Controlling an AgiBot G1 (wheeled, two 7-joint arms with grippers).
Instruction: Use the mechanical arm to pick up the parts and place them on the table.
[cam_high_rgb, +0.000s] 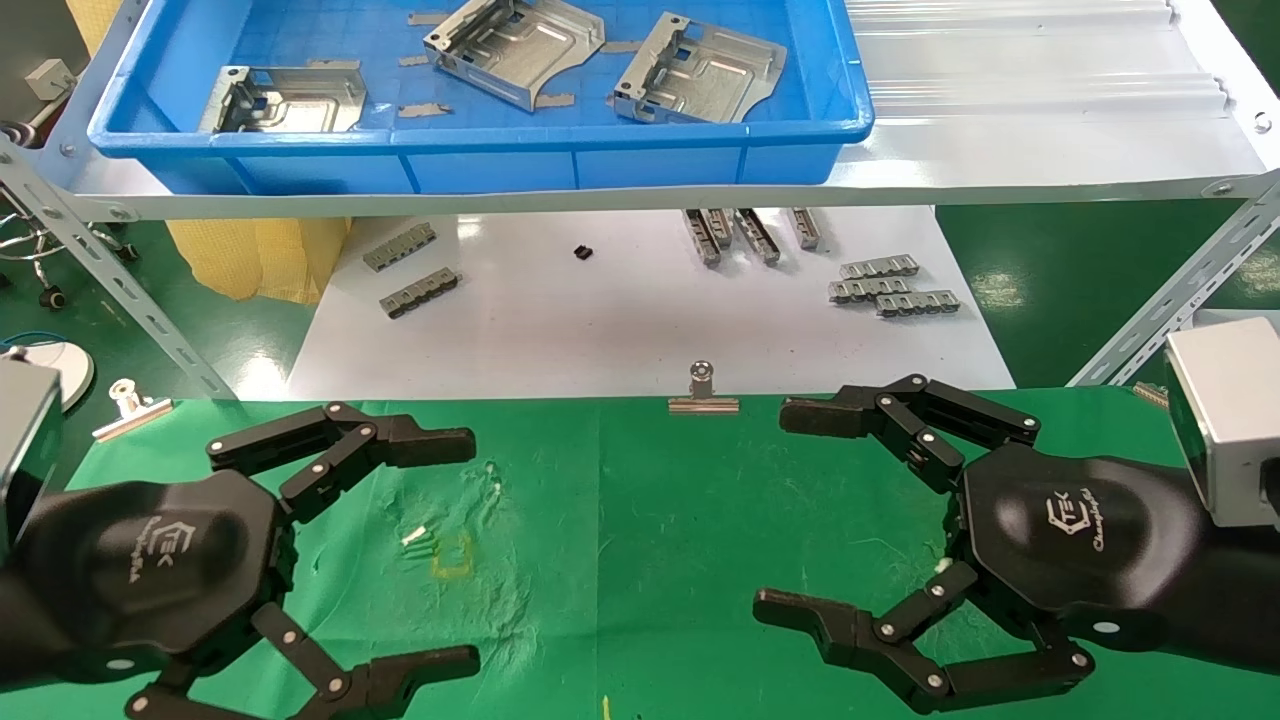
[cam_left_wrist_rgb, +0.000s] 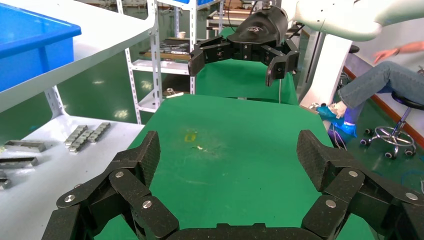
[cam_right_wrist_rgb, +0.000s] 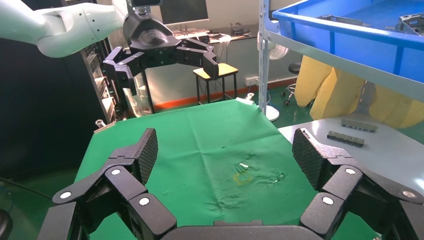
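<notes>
head view | left gripper (cam_high_rgb: 470, 550) and right gripper (cam_high_rgb: 775, 510) spread, empty, lower frame over green table (cam_high_rgb: 640, 500) | three parts (cam_high_rgb: 700, 70) in blue tray (cam_high_rgb: 480, 140), top | risk: fingers snag tray wall or flanges, part tilts and slips

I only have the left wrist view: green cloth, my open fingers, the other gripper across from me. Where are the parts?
Observer: Three parts sit in the blue tray on the white shelf; the nearest to your side is the left part.
Operator: Anything on the green table yet?
Observer: No parts there; the table carries only a binder clip at its far edge.
Operator: And the right gripper?
Observer: The right gripper is open and empty above the cloth, like your left gripper.
</notes>
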